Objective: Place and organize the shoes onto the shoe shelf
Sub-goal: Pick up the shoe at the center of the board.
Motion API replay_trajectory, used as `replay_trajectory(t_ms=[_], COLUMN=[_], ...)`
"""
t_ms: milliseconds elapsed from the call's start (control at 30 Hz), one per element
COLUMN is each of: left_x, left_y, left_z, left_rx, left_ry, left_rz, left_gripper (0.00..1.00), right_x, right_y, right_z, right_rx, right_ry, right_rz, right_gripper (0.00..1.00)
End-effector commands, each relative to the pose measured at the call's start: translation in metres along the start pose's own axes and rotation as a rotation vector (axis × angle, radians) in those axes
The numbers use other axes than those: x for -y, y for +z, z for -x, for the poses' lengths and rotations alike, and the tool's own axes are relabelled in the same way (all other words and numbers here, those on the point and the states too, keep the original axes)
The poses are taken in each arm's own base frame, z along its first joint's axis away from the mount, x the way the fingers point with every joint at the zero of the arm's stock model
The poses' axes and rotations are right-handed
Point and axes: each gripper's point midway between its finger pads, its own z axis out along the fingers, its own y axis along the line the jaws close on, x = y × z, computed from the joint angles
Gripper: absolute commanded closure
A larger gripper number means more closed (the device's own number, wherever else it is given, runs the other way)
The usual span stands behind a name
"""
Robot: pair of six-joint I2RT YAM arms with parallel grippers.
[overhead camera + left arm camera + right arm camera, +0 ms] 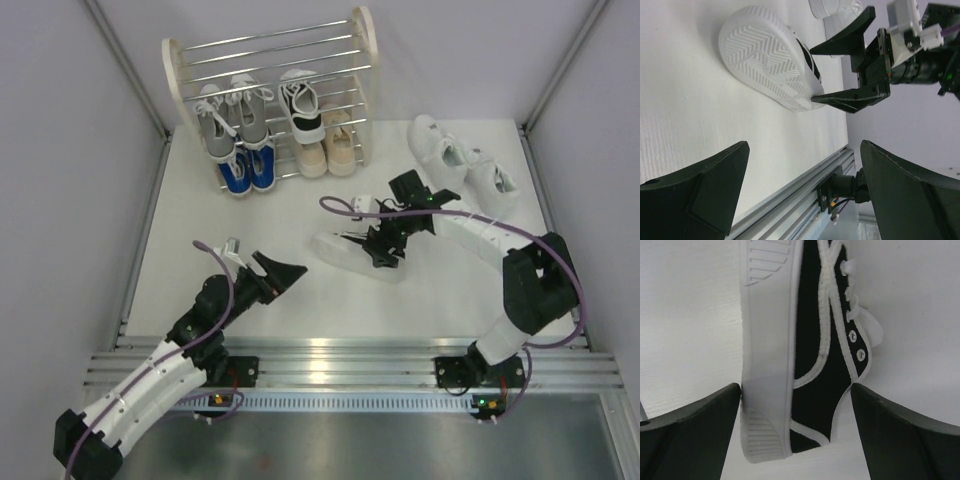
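Observation:
A black-and-white shoe [345, 252] [815, 340] lies on its side in the middle of the table, its white sole [762, 55] facing the left arm. My right gripper [383, 255] [796, 390] [815, 75] stands open astride its heel, one finger against the sole. My left gripper [290, 272] [805, 145] is open and empty, left of the shoe. The shoe shelf [365, 60] at the back holds a grey pair [232, 118], one black-and-white shoe [302, 105], a beige pair [328, 145] and a blue pair [248, 172]. A white pair [465, 160] rests on the table at the right.
An aluminium rail [340, 360] [805, 190] runs along the near edge, with both arm bases on it. Grey walls close in the table on the left, right and back.

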Motion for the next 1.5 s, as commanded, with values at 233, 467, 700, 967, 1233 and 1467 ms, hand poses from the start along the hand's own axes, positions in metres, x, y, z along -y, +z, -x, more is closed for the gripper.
replay_trajectory(t_ms=[233, 467, 700, 967, 1233, 1467], left_x=[-0.013, 0.004, 0.049, 0.087, 0.057, 0.057], left_y=[0.009, 0.020, 0.042, 0.051, 0.058, 0.071], left_z=[-0.006, -0.003, 0.010, 0.027, 0.024, 0.029], left_rx=[0.019, -0.011, -0.050, -0.055, -0.016, 0.000], left_ry=[-0.306, -0.388, -0.508, -0.584, -0.628, -0.647], left_rz=[-0.016, -0.012, -0.105, -0.192, -0.076, -0.069], left_gripper=[0.02, 0.02, 0.02, 0.02, 0.02, 0.02], right_x=[-0.023, -0.012, -0.005, 0.013, 0.013, -0.009], right_y=[0.027, -0.034, -0.080, -0.112, -0.130, -0.117], right_z=[-0.013, 0.023, 0.045, 0.068, 0.092, 0.112], right_rx=[-0.071, -0.032, -0.182, -0.287, -0.239, -0.239], right_ry=[-0.140, -0.356, -0.637, -0.774, -0.781, -0.900], right_rz=[-0.030, -0.224, -0.432, -0.640, -0.741, -0.725], right_gripper=[0.76, 1.00, 1.00, 1.00, 1.00, 1.00])
